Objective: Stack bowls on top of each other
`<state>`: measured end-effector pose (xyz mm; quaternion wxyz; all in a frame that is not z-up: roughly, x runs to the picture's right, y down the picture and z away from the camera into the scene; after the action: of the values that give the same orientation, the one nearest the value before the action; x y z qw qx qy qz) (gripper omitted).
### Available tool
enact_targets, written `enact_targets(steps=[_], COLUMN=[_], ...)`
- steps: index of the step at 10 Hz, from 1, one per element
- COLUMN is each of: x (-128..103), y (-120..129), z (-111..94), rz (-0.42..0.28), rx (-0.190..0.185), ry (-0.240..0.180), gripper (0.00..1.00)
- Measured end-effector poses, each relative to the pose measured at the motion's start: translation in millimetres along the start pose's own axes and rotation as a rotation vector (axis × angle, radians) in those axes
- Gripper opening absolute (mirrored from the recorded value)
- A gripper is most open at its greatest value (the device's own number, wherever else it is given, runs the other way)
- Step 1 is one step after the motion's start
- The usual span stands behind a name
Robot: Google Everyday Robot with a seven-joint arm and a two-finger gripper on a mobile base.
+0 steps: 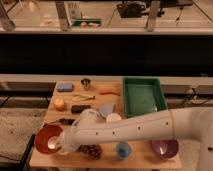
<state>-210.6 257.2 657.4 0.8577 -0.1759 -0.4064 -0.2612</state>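
The hand [59, 145] sat at the right rim of the orange bowl [46, 138], low over the near-left corner of the tabletop [107, 155], closed on that rim for a lift. The purple bowl [164, 148] stood far to the hand's right, past the blue cup [123, 149], so the orange bowl would need carrying across
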Motion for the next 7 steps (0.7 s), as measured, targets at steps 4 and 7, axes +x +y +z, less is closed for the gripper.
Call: enact_targets(steps=[4,7], x=[33.0,51.7], y=[-1.8,4.3], z=[-49.2,-77.5], rz=[0.064,0.12], rx=[0.034,0.062], ry=[0.073,0.136], gripper=[0.02,0.02])
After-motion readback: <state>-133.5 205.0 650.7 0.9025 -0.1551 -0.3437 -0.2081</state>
